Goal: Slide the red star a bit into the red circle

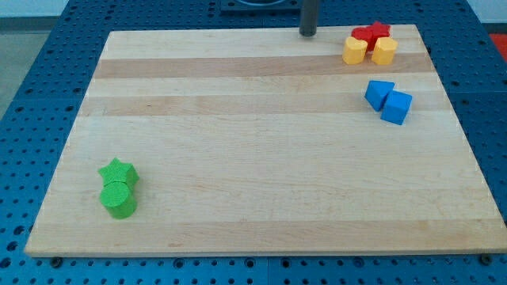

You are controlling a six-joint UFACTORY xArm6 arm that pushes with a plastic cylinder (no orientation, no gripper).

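Two reds already touch — red star (380, 30) beside red circle (363, 36); my tip (307, 34), fingerless, should circle right and nudge gently leftward.

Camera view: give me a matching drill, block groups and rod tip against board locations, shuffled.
Column 1:
1. green blocks
2. blue blocks
3. red and yellow cluster
4. my tip

Column 2:
A. view's top right corner of the board
B. view's bottom left
C. view's top edge, left of the cluster, touching no block
D. view's right side, below the cluster

Pairs: 1-B, 2-D, 3-A, 4-C
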